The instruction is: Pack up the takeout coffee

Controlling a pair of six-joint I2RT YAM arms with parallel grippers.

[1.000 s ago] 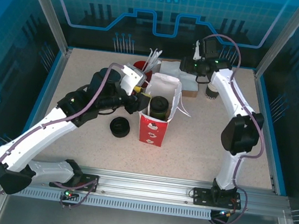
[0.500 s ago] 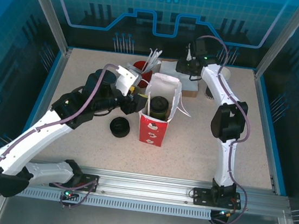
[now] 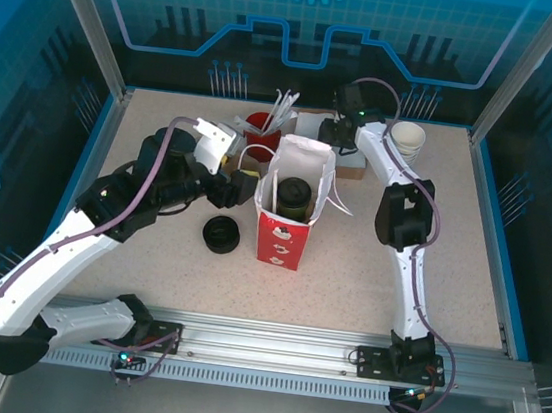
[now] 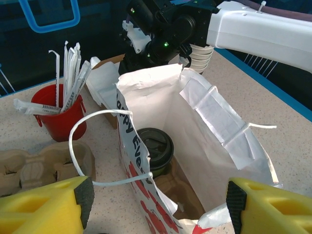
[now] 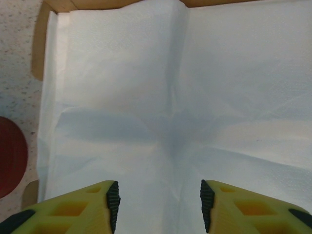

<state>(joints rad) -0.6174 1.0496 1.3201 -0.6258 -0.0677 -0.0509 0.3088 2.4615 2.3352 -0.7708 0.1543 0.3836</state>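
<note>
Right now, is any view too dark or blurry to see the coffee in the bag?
Top external: sharp, evenly lit, takeout coffee clear in the bag. Left wrist: its lid sharp, bag floor shaded. Right wrist: white napkins carry a soft grey shadow.

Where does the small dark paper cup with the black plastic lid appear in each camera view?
Top external: the takeout coffee stands inside the red-and-white paper bag, at the centre.
Left wrist: lower centre, in the same bag.
Shared landmark: red bucket of straws, left of the bag.
</note>
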